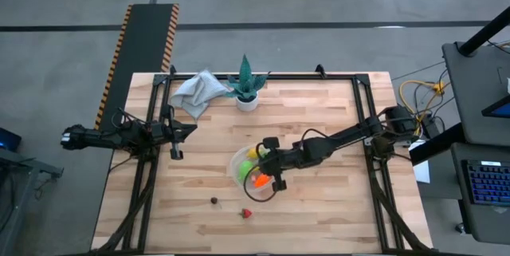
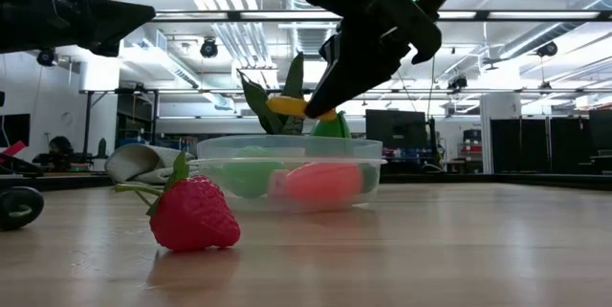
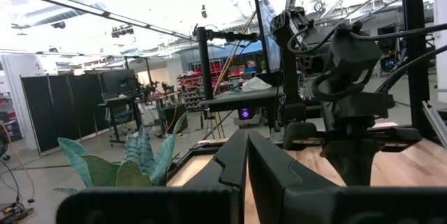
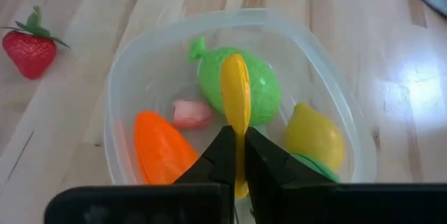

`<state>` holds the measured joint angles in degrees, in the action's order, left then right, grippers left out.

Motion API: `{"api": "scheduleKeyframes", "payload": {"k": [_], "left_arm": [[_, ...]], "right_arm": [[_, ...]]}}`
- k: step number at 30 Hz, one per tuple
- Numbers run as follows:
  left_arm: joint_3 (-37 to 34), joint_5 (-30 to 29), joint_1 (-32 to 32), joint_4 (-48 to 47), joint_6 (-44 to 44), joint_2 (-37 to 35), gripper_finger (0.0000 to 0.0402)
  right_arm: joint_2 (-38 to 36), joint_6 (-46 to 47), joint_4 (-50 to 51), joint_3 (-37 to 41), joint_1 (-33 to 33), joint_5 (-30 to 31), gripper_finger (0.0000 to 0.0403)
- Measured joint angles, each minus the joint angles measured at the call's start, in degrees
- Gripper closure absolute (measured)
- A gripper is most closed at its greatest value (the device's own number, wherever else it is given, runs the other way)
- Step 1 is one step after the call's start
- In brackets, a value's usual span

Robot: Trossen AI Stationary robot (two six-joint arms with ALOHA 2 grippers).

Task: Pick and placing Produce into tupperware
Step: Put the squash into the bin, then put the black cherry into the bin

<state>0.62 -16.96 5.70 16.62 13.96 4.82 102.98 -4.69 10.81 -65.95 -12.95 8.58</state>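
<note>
Left gripper (image 3: 244, 161): fingers pressed together on nothing, parked over the table's left edge at about 9 o'clock from the tub, well apart from all the produce (this arm waits).

Berry (image 1: 214, 201): a small dark piece on the bare wood, at about 7 o'clock from the tub and well apart from it.

Strawberry (image 2: 194, 214): red with a green leafy cap, lying on the table outside the tub, at about 6 o'clock from it in the high view; nothing touches it.

Tub (image 4: 126, 98): clear and round, near the table's middle; it already holds a green piece (image 4: 265, 88), an orange carrot (image 4: 162, 147), a lemon (image 4: 314, 137) and a small pink bit (image 4: 191, 112).

Right gripper (image 4: 237, 158): pinching a thin yellow slice (image 4: 236, 91) edge-on between its fingers, hanging directly above the tub's inside and clear of the rim in the low view.

Slice vs gripper: it stands out beyond the fingertips, over the green piece, and does not look to be touching anything below (the low view shows it above the rim).

Step in hand: placing, by my reading; the carry looks finished and the drop is not yet done.

Next move: probably a small descent and a release inside the walls, then a lift straight up so the fingers miss the rim.

Left to do: the strawberry and berry, at least, are not yet in.
</note>
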Motion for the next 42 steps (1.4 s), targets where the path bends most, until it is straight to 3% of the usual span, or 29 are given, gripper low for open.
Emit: {"api": "scheduleKeyframes", "payload": {"k": [4,12,17,31,42], "left_arm": [[0.0,0.01,0.01,-0.02,0.0,0.02,0.0402],[0.0,0.03,0.0,-0.01,0.0,0.02,0.0402],[0.0,0.05,0.01,-0.01,0.0,0.02,0.0402],[-0.02,0.67,0.01,0.02,-0.1,0.01,0.0402],[-0.07,1.14,0.01,-0.08,-1.67,0.04,0.0402]], "right_arm": [[0.0,0.15,0.0,0.0,0.0,-0.02,0.037],[0.0,2.39,-1.07,-0.05,0.0,0.11,0.0275],[-0.61,4.65,-2.33,-0.56,-0.47,-0.02,0.0238],[1.6,0.59,-6.65,-5.71,-8.91,-1.42,0.0239],[8.54,0.12,-3.24,-14.35,-9.66,-3.9,0.0244]]}}
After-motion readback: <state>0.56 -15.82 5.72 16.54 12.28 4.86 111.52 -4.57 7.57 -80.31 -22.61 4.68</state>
